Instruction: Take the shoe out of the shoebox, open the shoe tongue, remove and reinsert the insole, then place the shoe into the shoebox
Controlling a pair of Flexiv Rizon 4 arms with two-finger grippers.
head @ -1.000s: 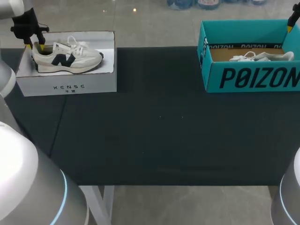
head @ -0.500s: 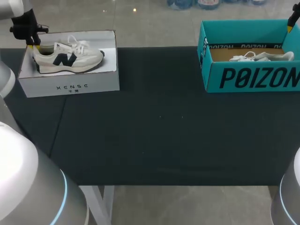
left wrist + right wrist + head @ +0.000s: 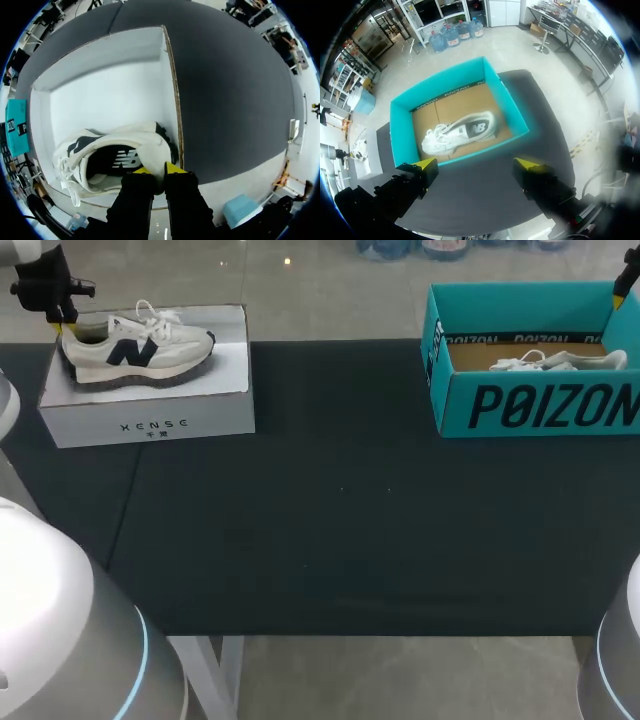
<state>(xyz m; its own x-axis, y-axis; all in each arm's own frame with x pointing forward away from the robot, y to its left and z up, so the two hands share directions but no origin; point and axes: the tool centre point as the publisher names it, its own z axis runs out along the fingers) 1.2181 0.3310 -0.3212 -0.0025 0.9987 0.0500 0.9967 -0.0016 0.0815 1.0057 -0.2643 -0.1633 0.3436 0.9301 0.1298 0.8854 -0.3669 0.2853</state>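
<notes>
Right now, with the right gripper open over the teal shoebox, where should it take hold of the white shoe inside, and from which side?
Probably the heel collar, from straight above: one finger inside the opening, one behind the heel. The white shoe lies with its opening up, and the walls of the teal shoebox block the right gripper from the sides.

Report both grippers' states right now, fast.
Left gripper: shut on the heel of the white sneaker.
Right gripper: open, holding nothing, teal shoebox ahead of it.
</notes>
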